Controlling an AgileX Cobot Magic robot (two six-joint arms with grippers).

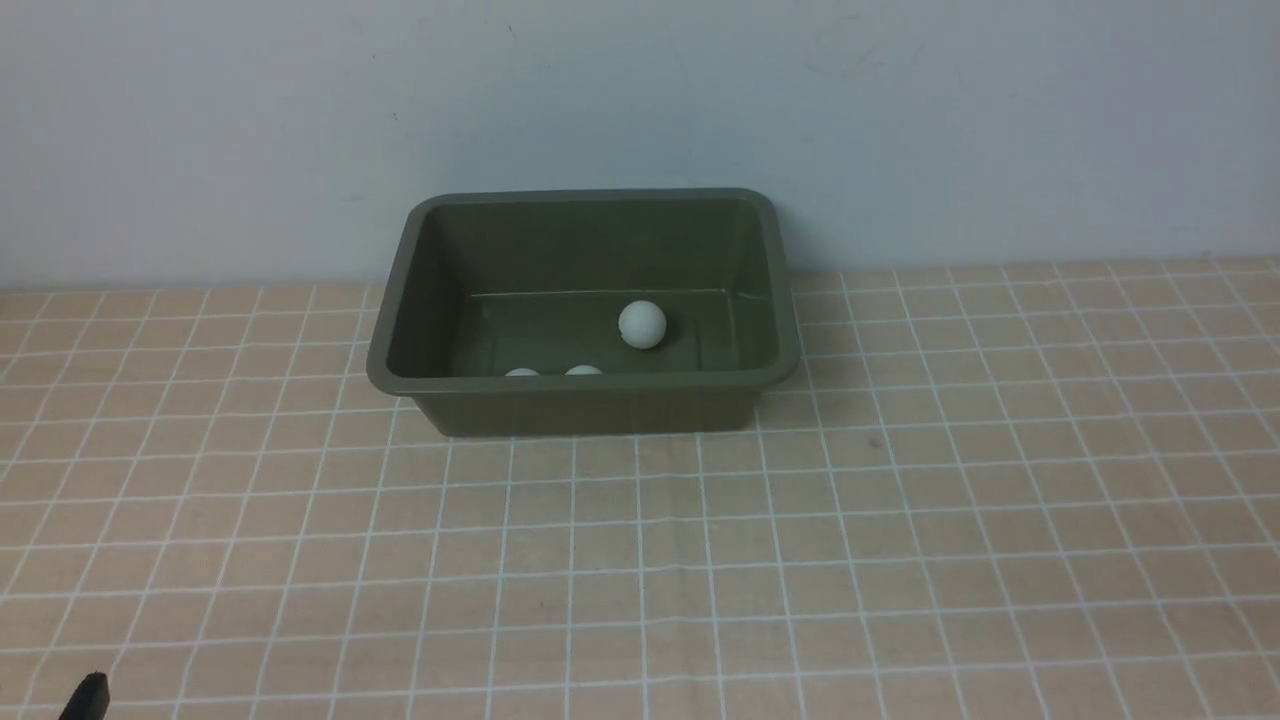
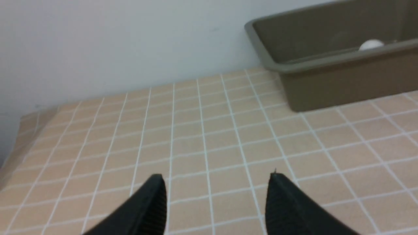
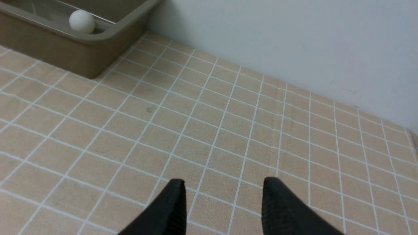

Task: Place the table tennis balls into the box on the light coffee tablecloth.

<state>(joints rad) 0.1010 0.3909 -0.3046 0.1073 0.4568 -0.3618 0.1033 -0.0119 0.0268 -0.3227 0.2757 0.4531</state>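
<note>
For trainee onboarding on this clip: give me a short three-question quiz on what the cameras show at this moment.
1. How many table tennis balls show inside the box in the front view?
2. True or false: a ball lies on the light coffee tablecloth.
3. What does the left gripper hold: A a ball, B nothing, C the box?

Key: 1. three; 2. false; 3. B

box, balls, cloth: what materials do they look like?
Box: likely moulded plastic, olive-green, semi-matte; rounded corners, flared rim and a soft sheen on the walls.
Table tennis balls: smooth matte white, probably thin plastic; all three lie in the box, two half hidden by the near wall.
Tablecloth: light tan with a white grid; faint creases suggest fabric or thin vinyl.
</note>
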